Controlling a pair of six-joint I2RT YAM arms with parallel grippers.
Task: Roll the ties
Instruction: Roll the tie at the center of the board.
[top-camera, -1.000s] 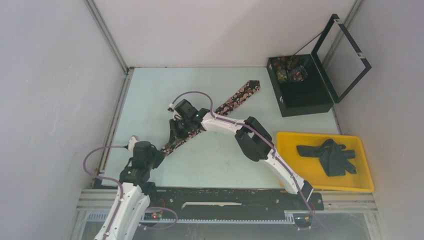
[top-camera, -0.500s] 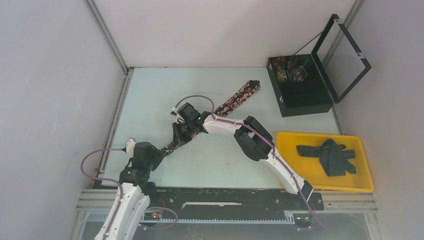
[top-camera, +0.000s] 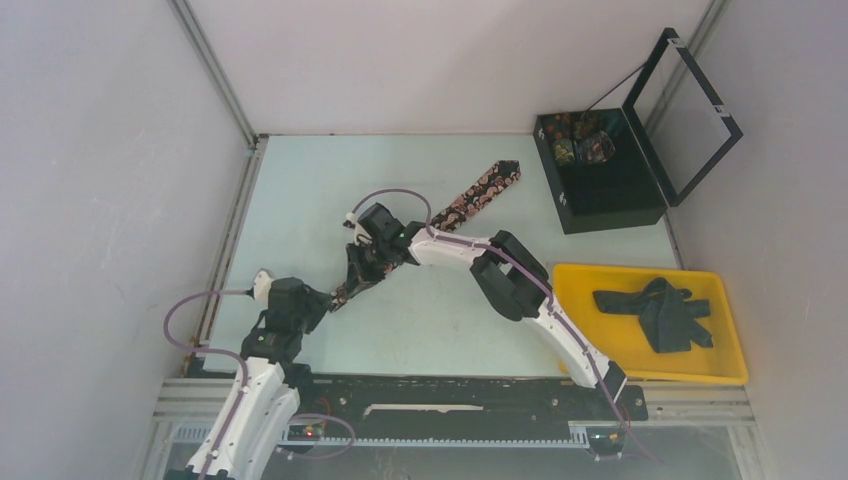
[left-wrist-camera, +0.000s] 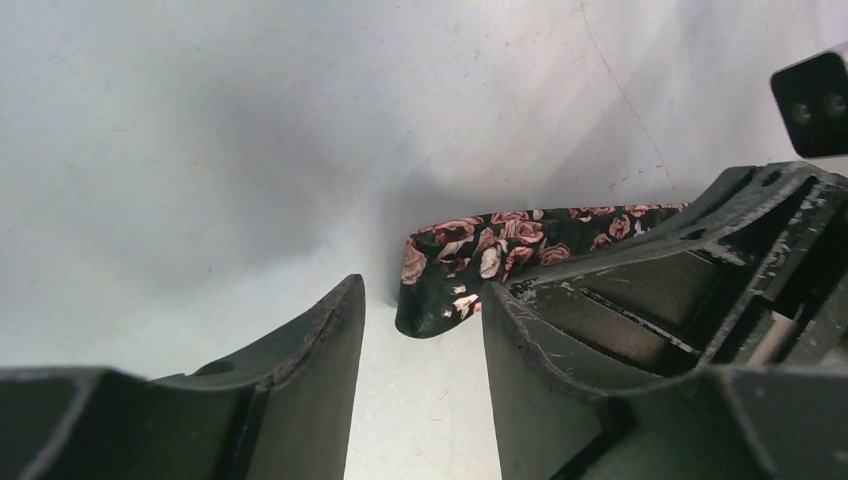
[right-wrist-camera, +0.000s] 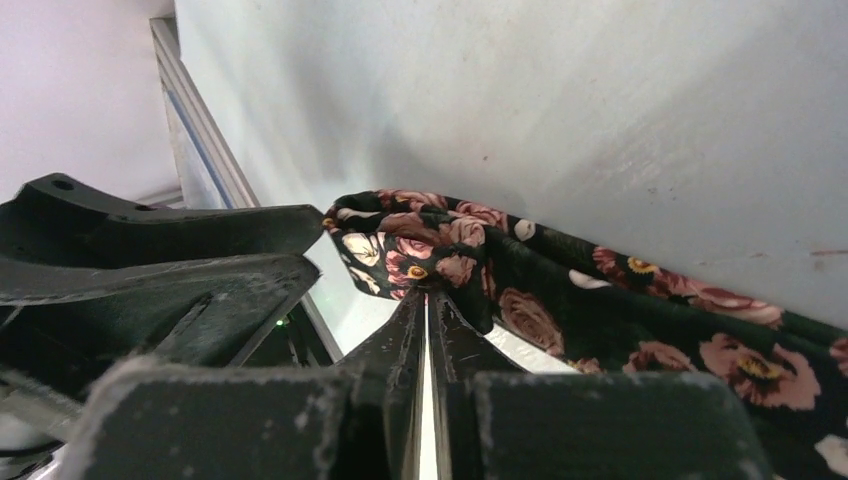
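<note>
At the left, the left arm's fingers (left-wrist-camera: 325, 335) have just come apart. A second ago they stood much closer together at the narrow end (left-wrist-camera: 440, 290) of the rose-patterned tie (top-camera: 480, 188); now a clear gap shows between them. We judge that this arm has let go of the end, so the first curl of the roll has to hold by itself. That end lies on the bench (top-camera: 300, 190) just beyond the open fingertips, with its tip curled. It shows in the gap between the two fingers in the wrist view.

Further right, the right arm's fingers (right-wrist-camera: 395, 350) are pressed together and pinch a bunched fold of the same tie a little way up its length. They have shifted only slightly toward the narrow end. From there the tie runs flat and diagonally to its broad end near the black box (top-camera: 610, 205). At the far right, dark ties (top-camera: 655, 310) lie in the yellow tray (top-camera: 580, 340).
</note>
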